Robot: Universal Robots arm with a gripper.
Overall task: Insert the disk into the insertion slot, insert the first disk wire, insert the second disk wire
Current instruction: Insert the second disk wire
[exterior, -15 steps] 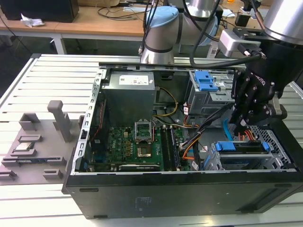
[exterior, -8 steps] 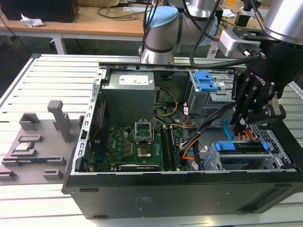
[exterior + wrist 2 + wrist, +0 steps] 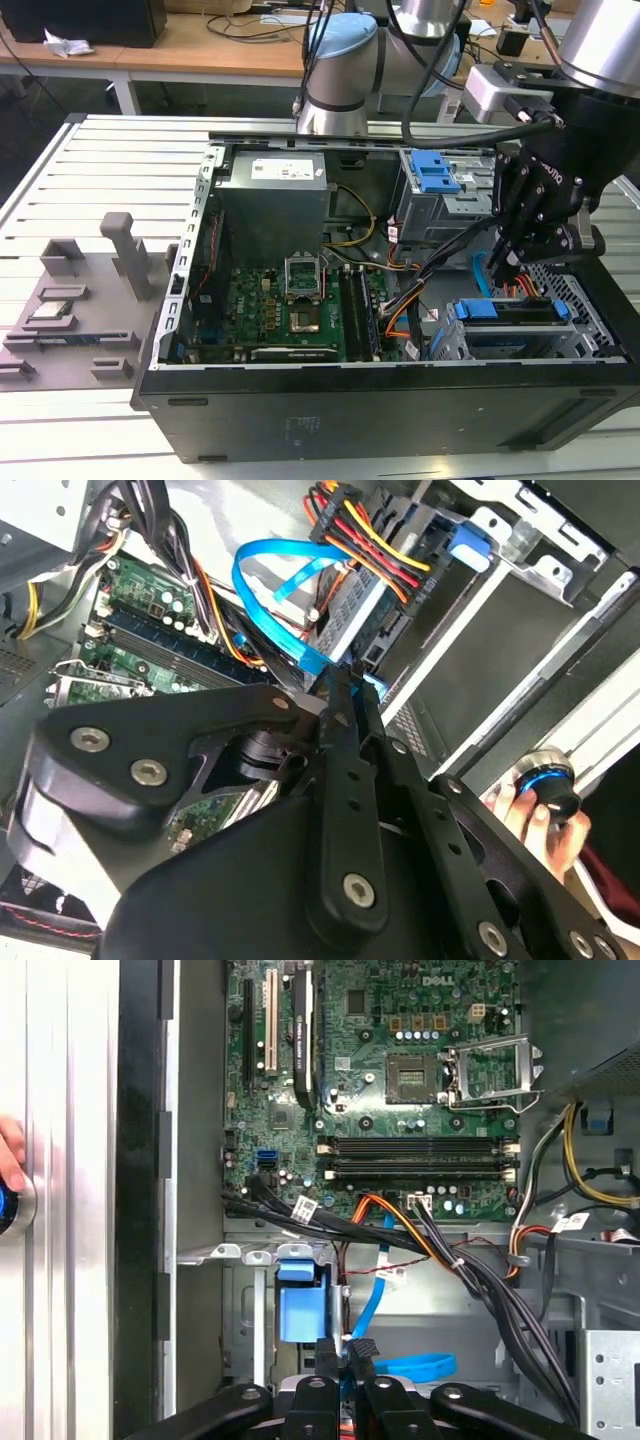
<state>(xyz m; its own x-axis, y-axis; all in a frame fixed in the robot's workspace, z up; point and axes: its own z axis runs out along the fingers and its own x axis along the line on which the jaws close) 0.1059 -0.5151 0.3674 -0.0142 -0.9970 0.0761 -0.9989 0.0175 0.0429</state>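
Open PC case (image 3: pixel 380 410) on slatted worktop (image 3: pixel 60 170), motherboard (image 3: pixel 290 310) on its floor, power supply (image 3: pixel 275 190) at the back. Toward the exterior view's right, tall cage (image 3: pixel 450 195) with blue latches; nearer the camera, low cage (image 3: pixel 560 335) with disk (image 3: pixel 510 312) seated inside, blue carrier showing. Just above the disk's rear end, gripper (image 3: pixel 505 262); in both wrist views, fingers (image 3: pixel 345 705) pinched together on the blue cable (image 3: pixel 270 615) at its connector, beside the disk. Red-yellow-black wire bundle (image 3: pixel 365 550) plugged in close by.
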